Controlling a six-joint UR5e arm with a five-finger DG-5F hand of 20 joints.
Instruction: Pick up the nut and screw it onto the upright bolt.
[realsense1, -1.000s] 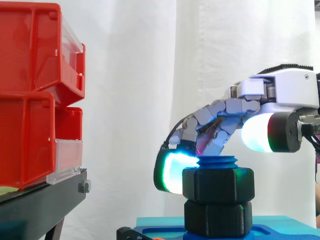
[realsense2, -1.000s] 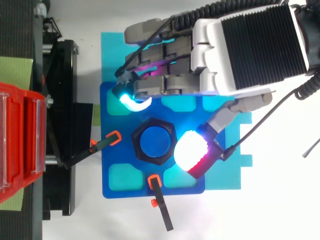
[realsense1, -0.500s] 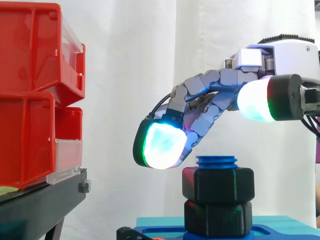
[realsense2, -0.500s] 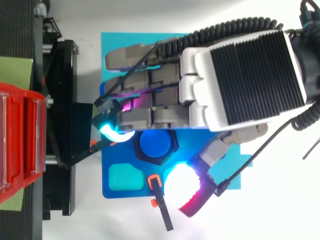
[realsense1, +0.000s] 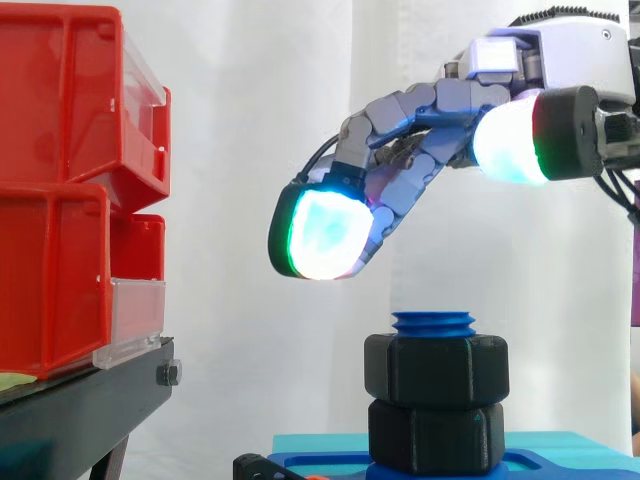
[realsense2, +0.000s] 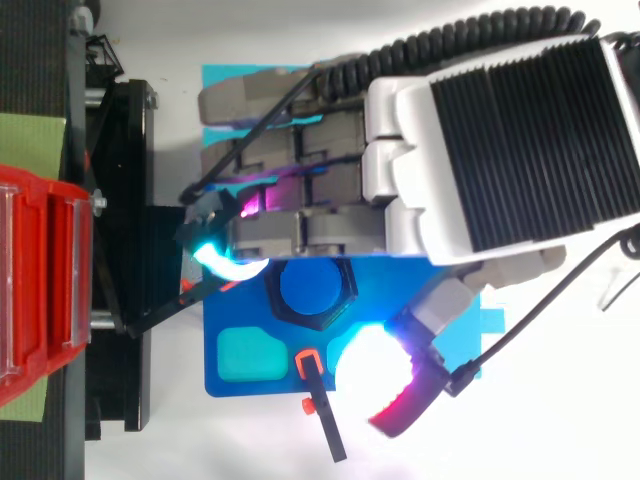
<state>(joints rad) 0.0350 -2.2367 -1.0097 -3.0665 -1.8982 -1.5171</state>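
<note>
the grey-jointed robot hand (realsense1: 430, 150) hangs above the work with its fingers loosely bent and nothing in its grasp. one fingertip pad (realsense1: 320, 235) glows white-cyan with a green rim, up and to the left of the bolt with clear air between them. the thumb pad (realsense2: 375, 365) glows white with a red edge on the opposite side of the bolt in the top view.

the black hexagonal plastic nut (realsense1: 436, 368) is on the upright blue threaded bolt (realsense1: 434, 323), whose top few threads stand out above it. the nut sits directly on a second black hexagonal piece (realsense1: 436, 435). this stack stands on a blue fixture plate (realsense2: 215, 385) with pale cyan pockets. a black clamp with an orange tip (realsense2: 310, 365) lies at the plate's edge.

stacked red plastic bins (realsense1: 60, 200) rest on a black stand (realsense1: 90, 400) to the left, well apart from the bolt, before a white curtain (realsense1: 250, 150).
</note>
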